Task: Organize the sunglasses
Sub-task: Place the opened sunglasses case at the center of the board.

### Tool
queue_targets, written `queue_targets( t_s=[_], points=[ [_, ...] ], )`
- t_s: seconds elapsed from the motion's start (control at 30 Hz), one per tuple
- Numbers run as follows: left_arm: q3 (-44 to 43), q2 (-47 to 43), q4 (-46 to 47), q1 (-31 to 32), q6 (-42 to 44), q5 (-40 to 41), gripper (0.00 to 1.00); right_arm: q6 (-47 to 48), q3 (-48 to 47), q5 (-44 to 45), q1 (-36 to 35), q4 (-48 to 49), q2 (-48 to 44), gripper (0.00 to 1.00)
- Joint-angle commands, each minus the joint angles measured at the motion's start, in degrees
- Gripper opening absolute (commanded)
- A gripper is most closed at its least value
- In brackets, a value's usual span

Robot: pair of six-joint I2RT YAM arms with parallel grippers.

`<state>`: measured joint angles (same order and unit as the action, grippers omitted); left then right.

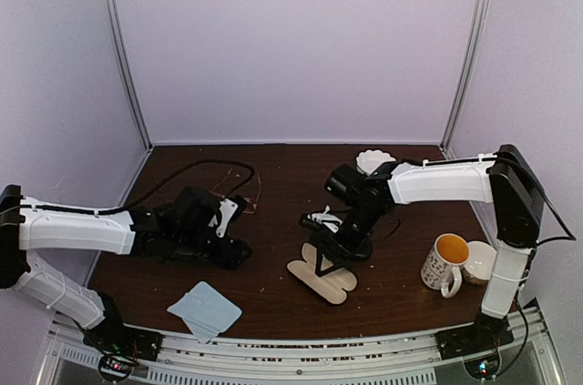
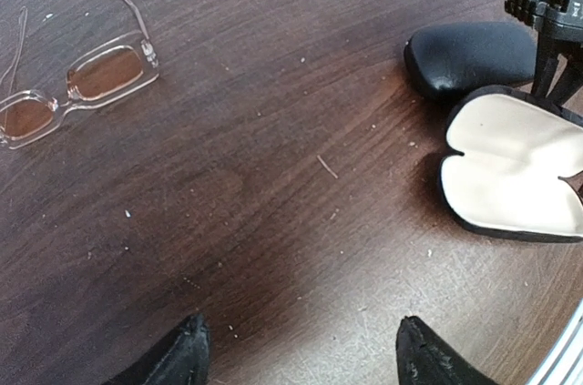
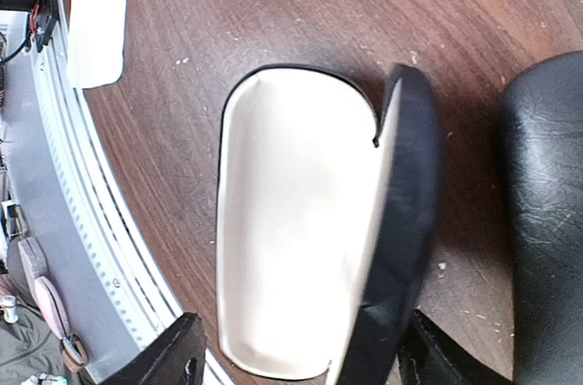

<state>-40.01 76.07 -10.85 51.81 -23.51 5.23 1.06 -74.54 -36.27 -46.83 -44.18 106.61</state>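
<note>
Your left gripper [image 2: 301,349] has its jaws apart and empty; the reddish sunglasses [image 2: 77,85] lie ahead of it, to its left, arms unfolded. Your right gripper [image 3: 301,353], also apart, hangs over the open case [image 3: 291,221]. Next, I think, you should move the left one forward and close it gently on the frame.

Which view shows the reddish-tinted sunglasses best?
The left wrist view: the sunglasses lie unfolded, with frame, tinted lenses and both temples sharp and unobstructed. The top external view shows them only as faint thin lines, too small for detail. The right wrist view does not show them at all.
</note>
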Motion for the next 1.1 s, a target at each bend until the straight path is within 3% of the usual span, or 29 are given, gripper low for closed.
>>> queue_targets(
  t_s=[0.0,0.3,0.7,1.07],
  points=[
    [-1.9,0.5,1.4,-0.7,0.8,-0.6,0.73,-0.5,0.3,2.7,0.3,0.6,-2.8,0.74],
    [-2.2,1.0,1.0,-0.8,0.9,-0.8,0.73,-2.3,2.3,5.0,0.3,2.0,-7.2,0.73],
    [-5.1,2.7,-1.5,0.1,0.9,-1.3,0.73,-8.4,10.8,9.0,0.1,8.4,-15.2,0.55],
    [-13.6,11.1,1.2,4.0,-6.6,-8.3,0.7,-9.9,16.5,14.7,-0.1,9.9,-19.1,0.46]
  ],
)
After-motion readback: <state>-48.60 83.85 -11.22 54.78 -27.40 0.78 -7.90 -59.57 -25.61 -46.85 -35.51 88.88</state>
